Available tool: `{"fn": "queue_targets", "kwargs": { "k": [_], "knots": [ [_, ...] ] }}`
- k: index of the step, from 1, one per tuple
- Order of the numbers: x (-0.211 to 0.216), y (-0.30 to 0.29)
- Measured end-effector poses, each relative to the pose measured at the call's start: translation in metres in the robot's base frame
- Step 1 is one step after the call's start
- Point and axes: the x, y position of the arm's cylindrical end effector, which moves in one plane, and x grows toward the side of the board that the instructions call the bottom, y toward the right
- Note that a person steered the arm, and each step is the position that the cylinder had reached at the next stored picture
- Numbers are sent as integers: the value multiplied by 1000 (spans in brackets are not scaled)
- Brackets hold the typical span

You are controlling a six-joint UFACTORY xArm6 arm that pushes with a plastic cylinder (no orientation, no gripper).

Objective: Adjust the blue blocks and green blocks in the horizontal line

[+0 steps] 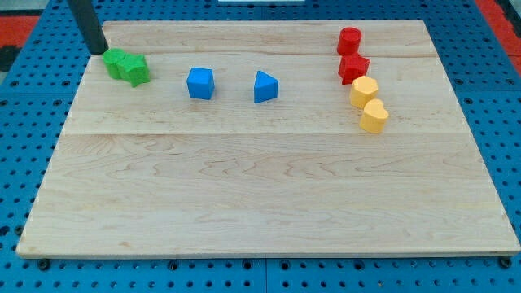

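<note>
My tip is at the view's top left, just up and left of two green blocks that touch each other: one on the left and a star-like one on the right. A blue cube sits to their right. A blue wedge-shaped block lies further right. The green and blue blocks form a rough row across the upper part of the wooden board.
At the view's upper right stand a red cylinder, a red star-like block, a yellow hexagonal block and a yellow heart-like block, in a slanting column. Blue pegboard surrounds the board.
</note>
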Motion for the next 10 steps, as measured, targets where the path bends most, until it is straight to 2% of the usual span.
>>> {"fn": "queue_targets", "kwargs": {
  "k": [2, 3, 7, 8, 9, 10],
  "knots": [
    [13, 28],
    [35, 28],
    [38, 71],
    [32, 44],
    [26, -21],
    [35, -43]
  ]
}}
